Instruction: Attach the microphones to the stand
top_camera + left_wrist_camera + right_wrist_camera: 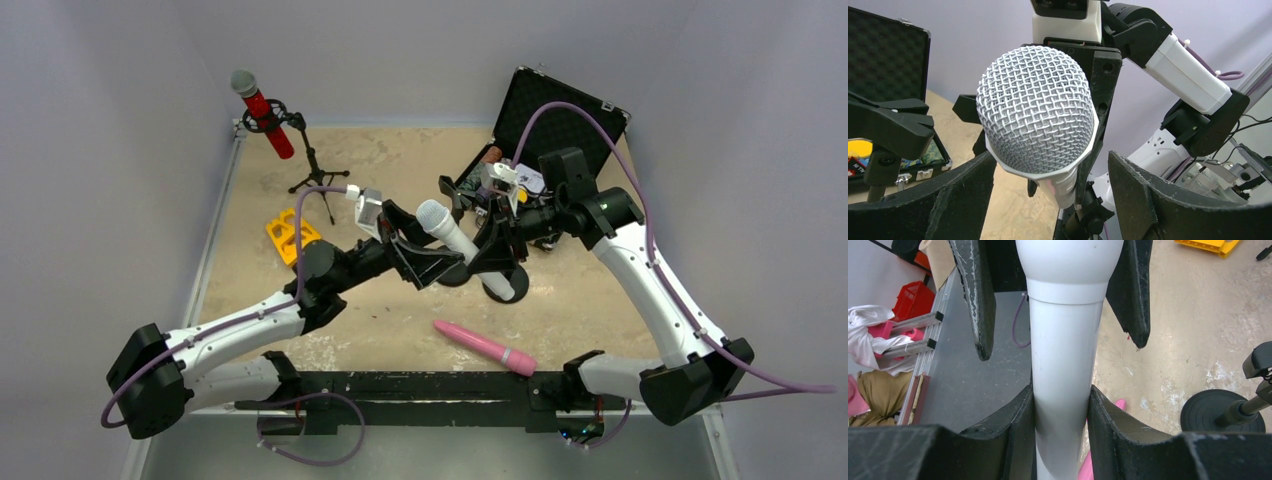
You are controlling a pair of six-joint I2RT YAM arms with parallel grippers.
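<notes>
My right gripper [1060,397] pinches white mic [455,238] mid-shaft; head points into my left gripper [1050,165], spread, not touching.

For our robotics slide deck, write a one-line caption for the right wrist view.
Right gripper clamps the white microphone by its handle; the pink microphone lies on the table below.

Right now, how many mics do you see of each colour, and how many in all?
red mic: 1
white mic: 1
pink mic: 1
Total: 3
</notes>
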